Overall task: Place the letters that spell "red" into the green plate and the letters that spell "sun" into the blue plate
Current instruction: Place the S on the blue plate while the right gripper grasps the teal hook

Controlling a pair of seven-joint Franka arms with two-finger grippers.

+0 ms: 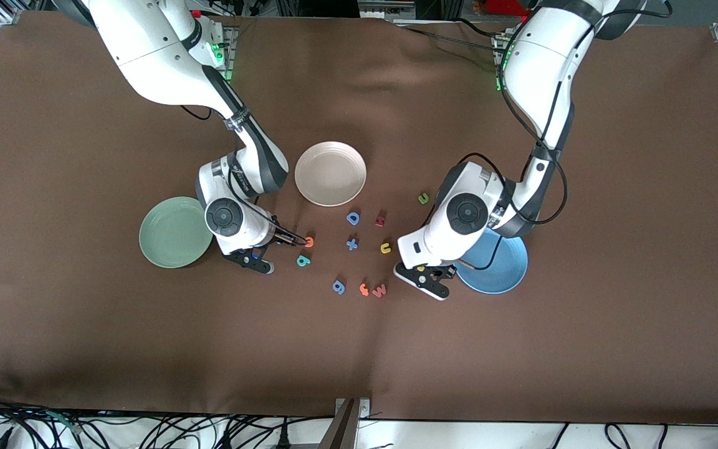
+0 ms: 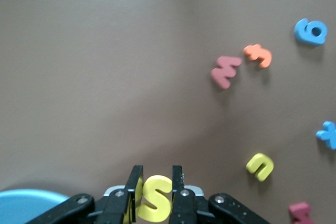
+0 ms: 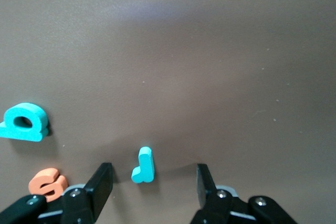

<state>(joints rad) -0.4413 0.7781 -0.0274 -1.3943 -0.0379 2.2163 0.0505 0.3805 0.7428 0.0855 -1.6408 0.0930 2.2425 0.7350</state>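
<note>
Here, toward the right arm's end of the brown cloth (image 1: 85, 343), the green plate (image 1: 175, 232) sits just beside the right arm's wrist. The right gripper (image 3: 152, 181) is low over the cloth between that plate and the loose letters, its fingers (image 3: 102, 182) spread wide with the teal "r" (image 3: 143, 165) lying flat between them, touched by neither. The orange "e" (image 1: 309, 242) lies on the cloth just outside one fingertip, and the teal "d" (image 1: 303, 260) is close by, a little nearer the front camera. The cream plate (image 1: 330, 173) lies farther from the camera than these. In the middle of the table lie a blue "D" (image 1: 353, 218), a blue plus sign (image 1: 351, 244) and, nearer the camera, a blue figure like a "6" (image 1: 338, 286), then the orange "f" (image 1: 364, 289) just beside the pinkish "w" (image 1: 379, 290). A dark red letter (image 1: 380, 219) lies beside the "D", with the yellow "u" (image 1: 386, 248) nearer the camera than it, and the olive "n" (image 1: 423, 198) farther off, near the left arm's wrist. The left gripper (image 2: 154, 182) is over the cloth just beside the blue plate (image 1: 493, 262), its fingers pinching the yellow "s" (image 2: 154, 199) upright between them.
</note>
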